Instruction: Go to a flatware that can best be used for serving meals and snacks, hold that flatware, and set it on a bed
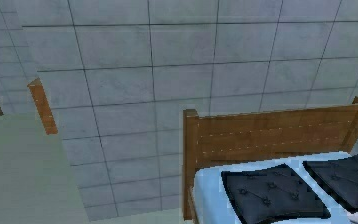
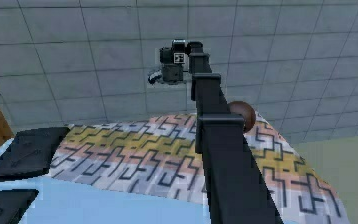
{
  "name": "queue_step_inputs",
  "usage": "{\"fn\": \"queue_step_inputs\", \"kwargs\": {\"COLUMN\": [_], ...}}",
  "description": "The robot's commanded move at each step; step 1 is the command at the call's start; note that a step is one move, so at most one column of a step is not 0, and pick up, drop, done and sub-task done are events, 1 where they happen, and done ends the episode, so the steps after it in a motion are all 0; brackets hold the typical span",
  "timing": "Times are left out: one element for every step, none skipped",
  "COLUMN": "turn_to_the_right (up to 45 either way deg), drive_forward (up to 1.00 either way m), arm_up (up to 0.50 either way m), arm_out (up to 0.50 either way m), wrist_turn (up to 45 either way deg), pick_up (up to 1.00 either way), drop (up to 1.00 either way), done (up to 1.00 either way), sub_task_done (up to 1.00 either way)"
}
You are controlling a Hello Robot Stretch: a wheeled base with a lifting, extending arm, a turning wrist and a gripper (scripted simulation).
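Forward view: grey tiled wall [image 1: 137, 60] ahead. Bed [image 1: 249, 130] at lower right, with a wooden headboard and a light blue sheet. Two dark pillows [image 1: 274, 192] lie side by side just below the headboard. A short wooden strip [image 1: 42, 105] stands at the left against the wall.

Arm side view: the arm [image 2: 223, 150] reaches out across the bed [image 2: 87, 195] toward the tiled wall. The gripper [image 2: 167, 63] is at its far end, up against the wall background and clear of the bedding. The small pale grey thing [image 2: 155, 77] at the end is the gripper's own fingers; nothing is seen held. Finger state: cannot tell. A patterned blanket [image 2: 157, 150] covers the bed below. There are dark pillows at left and a brown round object [image 2: 244, 114] on the blanket just right of the arm.
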Motion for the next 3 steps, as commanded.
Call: {"fn": "queue_step_inputs", "kwargs": {"turn_to_the_right": [0.0,0.0,0.0], "drive_forward": [0.0,0.0,0.0], "arm_up": [-0.24,-0.32,0.0], "arm_out": [0.0,0.0,0.0], "wrist_turn": [0.0,0.0,0.0], "pick_up": [0.0,0.0,0.0], "drop": [0.0,0.0,1.0], "done": [0.0,0.0,0.0], "sub_task_done": [0.0,0.0,0.0]}}
